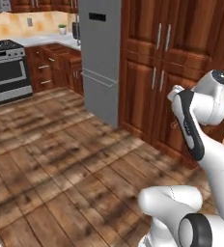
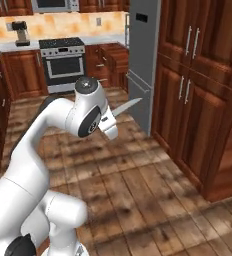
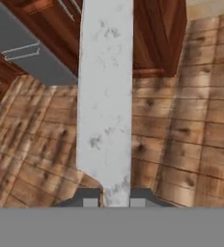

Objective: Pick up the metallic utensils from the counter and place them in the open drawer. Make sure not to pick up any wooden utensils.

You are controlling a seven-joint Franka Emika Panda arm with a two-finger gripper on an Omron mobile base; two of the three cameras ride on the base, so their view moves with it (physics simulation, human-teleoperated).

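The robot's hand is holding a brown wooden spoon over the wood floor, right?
Not quite. The gripper holds a silver-grey metal utensil, not a wooden spoon. The hand view shows its flat pale blade between the fingers, over the wood floor.

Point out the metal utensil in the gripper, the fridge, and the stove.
metal utensil (image 3: 105,96): hand view, middle of its flat silver blade.
fridge (image 1: 100,58): left base view, grey front panel.
stove (image 2: 64,65): right base view, oven door glass.

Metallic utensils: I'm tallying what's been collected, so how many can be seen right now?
1: a metallic utensil, a flat silver blade, is clamped in the gripper above the wooden floor. Others may be out of view.
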